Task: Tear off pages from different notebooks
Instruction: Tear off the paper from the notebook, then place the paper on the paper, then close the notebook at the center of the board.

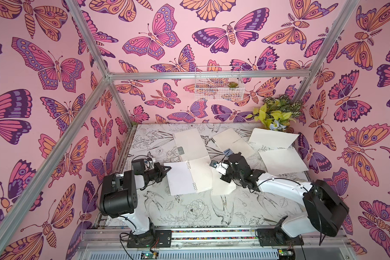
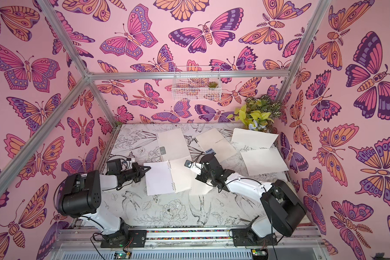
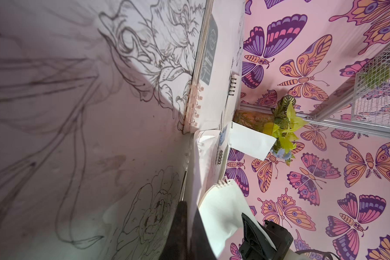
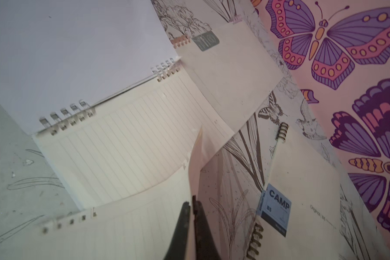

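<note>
Cream paper is gripped at two spots. My left gripper [image 1: 168,168] is clamped on the outer cover edge of the open notebook [image 1: 180,180], I judge to anchor it. My right gripper [image 4: 192,202] is pinched shut on a lined page [image 4: 133,236] overlapping that notebook's opposite side, to draw it clear.

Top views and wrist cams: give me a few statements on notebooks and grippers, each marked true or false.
1. The CAMP notebook lies closed. True.
2. The right gripper is open and empty. False: it is shut on a lined page.
3. The left gripper is shut on the outer edge of the open notebook. True.
4. The plant stands at the table's near left corner. False: it is at the far right corner.
</note>
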